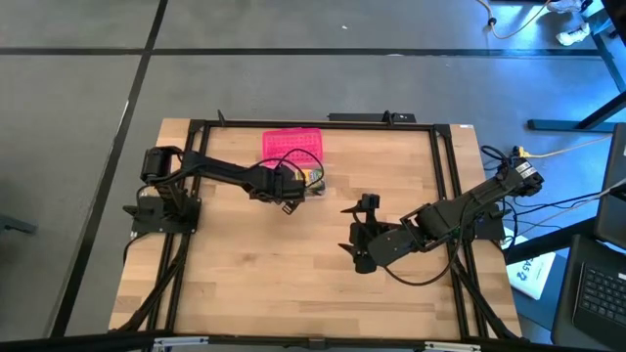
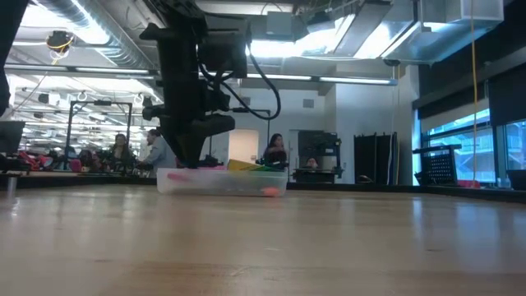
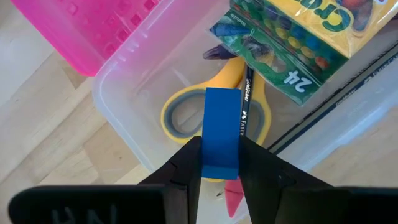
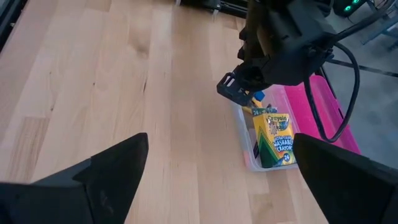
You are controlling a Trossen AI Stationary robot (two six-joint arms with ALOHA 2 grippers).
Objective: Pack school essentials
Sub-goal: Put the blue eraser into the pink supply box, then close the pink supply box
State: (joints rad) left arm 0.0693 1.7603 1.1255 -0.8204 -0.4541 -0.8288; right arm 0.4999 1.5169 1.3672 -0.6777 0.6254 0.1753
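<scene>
Small rectangular eraser [image 3: 221, 134]: solid blue, held between black fingers [image 3: 186, 165]. Loop-handled scissors [image 3: 214, 112]: yellow with grey inner rim. Cardboard crayon box [image 4: 273, 140]: green and yellow, coloured-dot pattern along one side. Plastic box [image 3: 134, 109]: clear; its ribbed lid [image 1: 291, 144]: bright pink. Wooden table [image 1: 293, 264]: pale planks.

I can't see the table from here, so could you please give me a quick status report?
Left gripper shut on blue eraser, above clear box holding scissors and crayon box. Right gripper open, waiting mid-table. Nothing in the way.
</scene>
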